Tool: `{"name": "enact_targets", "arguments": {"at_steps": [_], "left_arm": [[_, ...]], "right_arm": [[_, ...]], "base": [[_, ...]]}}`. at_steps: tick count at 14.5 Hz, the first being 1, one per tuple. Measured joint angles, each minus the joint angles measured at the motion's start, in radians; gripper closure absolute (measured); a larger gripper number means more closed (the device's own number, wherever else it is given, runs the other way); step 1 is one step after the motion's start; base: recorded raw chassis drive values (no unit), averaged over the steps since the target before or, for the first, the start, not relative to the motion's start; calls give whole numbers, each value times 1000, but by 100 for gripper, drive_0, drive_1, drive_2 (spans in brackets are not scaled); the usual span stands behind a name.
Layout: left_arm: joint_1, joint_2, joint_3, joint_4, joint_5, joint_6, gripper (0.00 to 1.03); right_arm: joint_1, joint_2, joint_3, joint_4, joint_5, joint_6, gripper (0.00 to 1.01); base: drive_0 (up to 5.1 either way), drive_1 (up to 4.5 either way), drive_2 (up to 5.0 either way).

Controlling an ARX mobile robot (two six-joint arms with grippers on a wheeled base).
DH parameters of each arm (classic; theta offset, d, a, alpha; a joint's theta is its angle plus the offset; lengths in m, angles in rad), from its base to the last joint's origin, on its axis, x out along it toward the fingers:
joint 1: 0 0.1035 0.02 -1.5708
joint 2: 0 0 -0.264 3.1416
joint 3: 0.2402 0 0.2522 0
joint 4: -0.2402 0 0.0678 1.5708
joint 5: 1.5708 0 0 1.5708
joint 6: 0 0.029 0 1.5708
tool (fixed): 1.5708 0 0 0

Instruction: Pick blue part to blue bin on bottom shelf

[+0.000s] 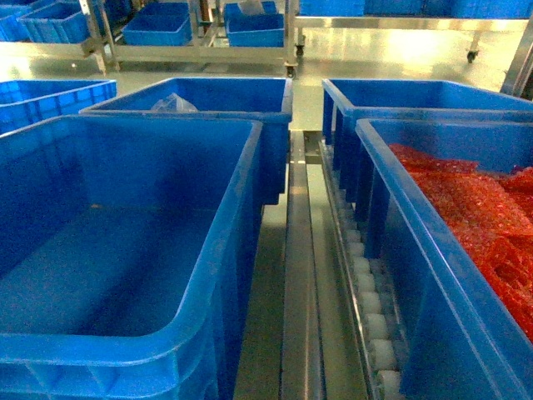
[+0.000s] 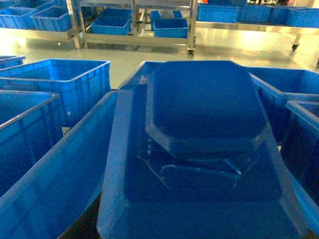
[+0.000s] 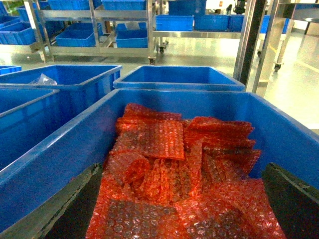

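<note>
Head view, operator: your biggest item is the empty blue bin filling the lower left of the frame. Next, the blue bin with red bubble wrap on the right edge, wrap heaped loosely inside, seen centre frame in the right wrist view. Two more blue bins sit behind them, upper centre and upper right; the left one has a clear plastic bag in it. A steel rail and white roller track run down the middle gap between the rows.

Left wrist view: a blue tray-like part is held centre frame by the left gripper, above a bin. You can't confirm it's the task part.

Grippers: dark finger edges show at the bottom corners of the right wrist view, spread wide, holding nothing. Left gripper: holding the blue part. Background racks hold more bins.
</note>
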Motion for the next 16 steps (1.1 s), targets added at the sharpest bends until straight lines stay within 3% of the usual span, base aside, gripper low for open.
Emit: {"name": "enact_targets", "arguments": {"at_steps": [16], "left_arm": [[0, 0, 0, 0, 0, 0, 60]], "right_arm": [[0, 0, 0, 0, 0, 0, 3]], "base": [[0, 0, 0]]}}
